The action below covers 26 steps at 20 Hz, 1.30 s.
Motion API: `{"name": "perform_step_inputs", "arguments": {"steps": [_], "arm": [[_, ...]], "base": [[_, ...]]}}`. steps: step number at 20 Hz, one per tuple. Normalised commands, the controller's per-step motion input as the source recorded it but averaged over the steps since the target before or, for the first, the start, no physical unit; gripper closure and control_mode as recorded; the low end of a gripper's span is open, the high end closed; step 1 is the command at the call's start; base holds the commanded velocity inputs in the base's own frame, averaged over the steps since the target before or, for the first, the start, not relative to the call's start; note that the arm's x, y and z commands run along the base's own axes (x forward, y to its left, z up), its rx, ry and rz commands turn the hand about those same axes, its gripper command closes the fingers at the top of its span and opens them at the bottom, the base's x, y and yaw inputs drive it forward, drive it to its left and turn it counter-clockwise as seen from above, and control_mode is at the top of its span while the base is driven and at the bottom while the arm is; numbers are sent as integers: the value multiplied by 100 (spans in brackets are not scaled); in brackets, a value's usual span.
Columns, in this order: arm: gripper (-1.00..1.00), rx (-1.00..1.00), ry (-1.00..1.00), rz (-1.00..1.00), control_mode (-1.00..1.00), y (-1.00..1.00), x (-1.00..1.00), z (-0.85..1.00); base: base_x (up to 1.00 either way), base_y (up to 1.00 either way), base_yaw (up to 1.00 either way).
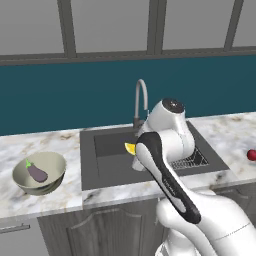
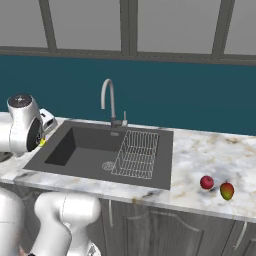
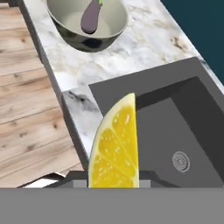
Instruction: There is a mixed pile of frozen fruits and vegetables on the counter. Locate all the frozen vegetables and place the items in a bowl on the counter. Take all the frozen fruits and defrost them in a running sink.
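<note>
A yellow-orange piece (image 3: 114, 146), a wedge with a segmented face, is held in my shut gripper (image 1: 134, 153) above the left part of the sink (image 1: 110, 172). On the counter (image 1: 50, 145) to the left stands the pale bowl (image 1: 20, 182) with the dark purple eggplant (image 1: 37, 173) lying inside. From the hand, the bowl (image 3: 65, 26) and eggplant (image 3: 90, 17) lie ahead, past the sink's (image 3: 175, 127) edge. A glossy red fruit (image 2: 207, 182) and a slightly larger red-and-green fruit (image 2: 227, 190) rest on the counter (image 2: 200, 155) right of the sink (image 2: 90, 145).
A tall curved faucet (image 1: 141, 97) rises behind the basin, and a wire dish rack (image 2: 137, 152) fills its right half beside the round drain (image 2: 108, 165). Grey cabinet doors run below the worktop. Wooden floor lies past the counter's front edge.
</note>
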Motion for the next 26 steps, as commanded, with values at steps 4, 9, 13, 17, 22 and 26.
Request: {"name": "perform_step_inputs", "arguments": {"steps": [4, 9, 13, 17, 22, 26], "arm": [[100, 0, 1, 20, -100, 100, 45, 0], [100, 0, 6, 13, -100, 100, 60, -1], [100, -3, 15, 3, -100, 100, 71, 0], [100, -4, 20, 0, -100, 99, 49, -5], [100, -8, 20, 0, -100, 96, 29, -30], [100, -10, 19, -4, -100, 73, 6, -35]], "base": [[0, 0, 0], [0, 0, 0], [0, 0, 0], [0, 0, 0], [0, 0, 0], [0, 0, 0]]}}
